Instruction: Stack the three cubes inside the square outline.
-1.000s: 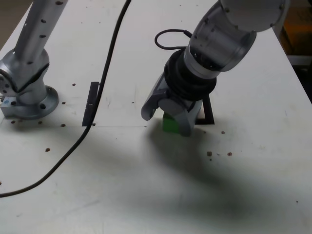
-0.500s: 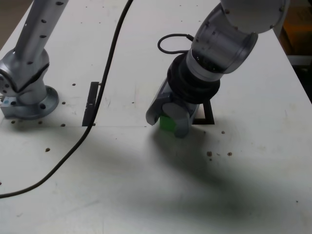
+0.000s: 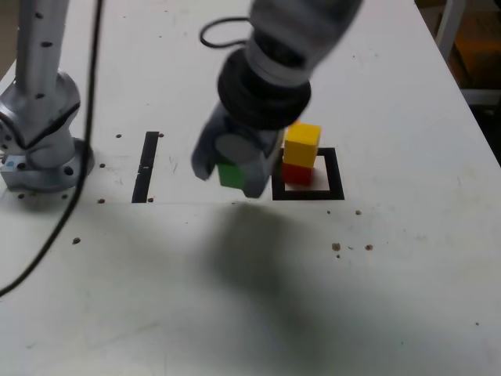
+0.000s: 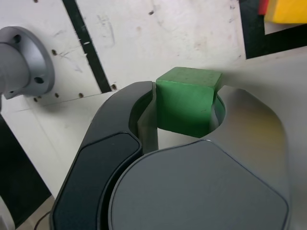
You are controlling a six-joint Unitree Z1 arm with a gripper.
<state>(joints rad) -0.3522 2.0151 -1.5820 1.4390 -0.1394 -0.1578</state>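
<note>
My gripper (image 3: pixel 229 174) is shut on the green cube (image 3: pixel 231 174), holding it off the table just to the exterior view's left of the square outline (image 3: pixel 333 192). In the wrist view the green cube (image 4: pixel 187 103) sits squeezed between the two jaws of my gripper (image 4: pixel 184 112). Inside the outline the yellow cube (image 3: pixel 301 145) rests on top of the red cube (image 3: pixel 295 173). Corners of the yellow cube (image 4: pixel 288 10), the red cube (image 4: pixel 263 5) and the outline (image 4: pixel 254 33) show at the wrist view's edge.
A straight black strip (image 3: pixel 146 166) lies on the white table to the exterior view's left of the gripper. The arm's grey base (image 3: pixel 43 149) stands at the far left, with a black cable (image 3: pixel 47 227) trailing past it. Small dark specks (image 3: pixel 337 247) dot the table.
The gripper closed on the green cube, lifted it off the table and swung to the exterior view's left, uncovering the yellow-on-red stack in the outline.
</note>
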